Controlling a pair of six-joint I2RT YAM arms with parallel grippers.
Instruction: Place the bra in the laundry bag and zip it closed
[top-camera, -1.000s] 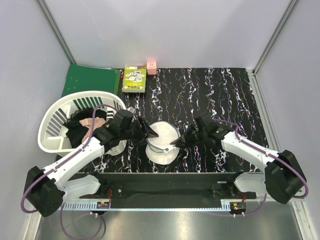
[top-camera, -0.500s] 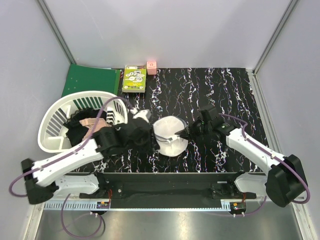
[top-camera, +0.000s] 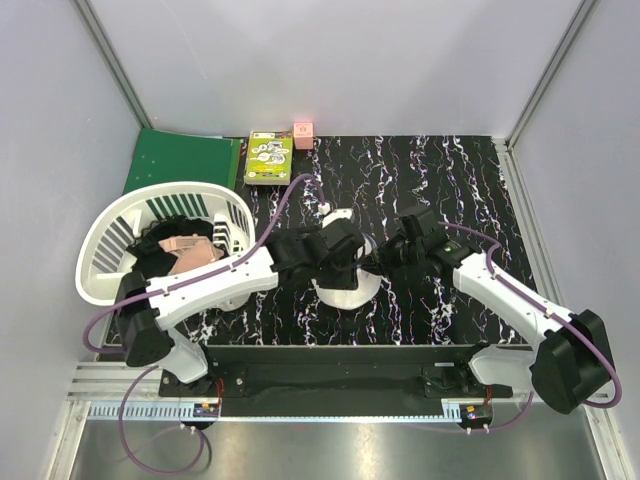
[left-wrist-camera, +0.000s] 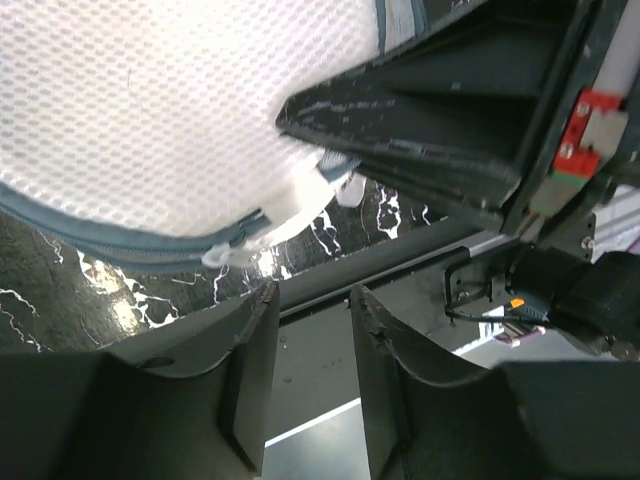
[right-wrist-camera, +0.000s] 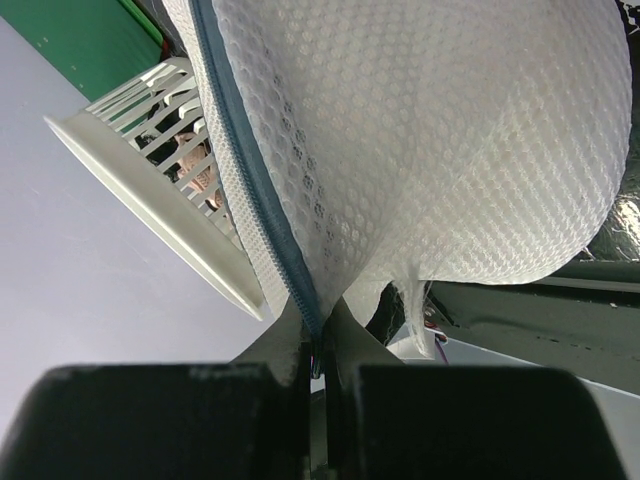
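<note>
With my right gripper (right-wrist-camera: 318, 350) pinching the zipper seam (right-wrist-camera: 247, 185) of the laundry bag (top-camera: 342, 294) at centre frame, my left gripper (left-wrist-camera: 312, 298), slightly spread and empty, has that seam just above its fingertips, upper left.

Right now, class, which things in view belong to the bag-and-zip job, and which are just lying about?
Job: laundry bag; right gripper, shut on its zipper rim; left gripper, open near it.
Lying about: white basket; pink garment; green folder; green box; pink cube.
</note>
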